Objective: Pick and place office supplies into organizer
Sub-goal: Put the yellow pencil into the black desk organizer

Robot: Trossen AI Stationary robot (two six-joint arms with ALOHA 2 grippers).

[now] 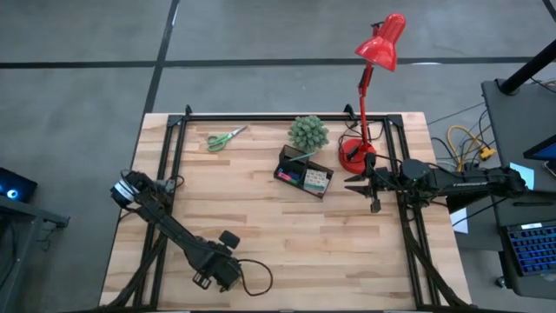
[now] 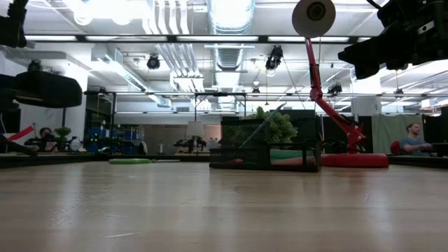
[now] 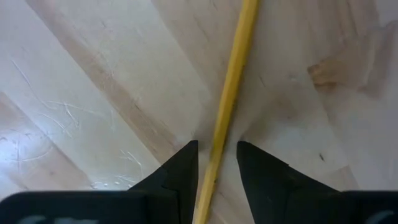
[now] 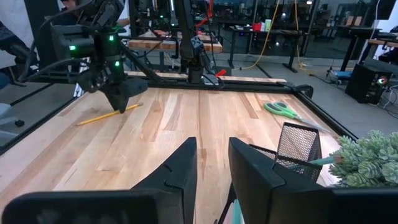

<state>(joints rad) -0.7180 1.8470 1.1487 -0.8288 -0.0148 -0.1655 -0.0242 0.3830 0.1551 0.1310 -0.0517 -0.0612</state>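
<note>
A yellow pencil lies flat on the wooden table near its left edge; it also shows in the right wrist view. My left gripper points down over it, also seen in the right wrist view. Its fingers are open and stand on either side of the pencil, with a small gap showing on each side. My right gripper is open and empty, above the table just right of the black mesh organizer. Green-handled scissors lie at the far left. The organizer holds a few small items.
A spiky green potted plant stands just behind the organizer. A red desk lamp has its round base to the organizer's right, close to my right gripper. Bare wood lies between the pencil and the organizer.
</note>
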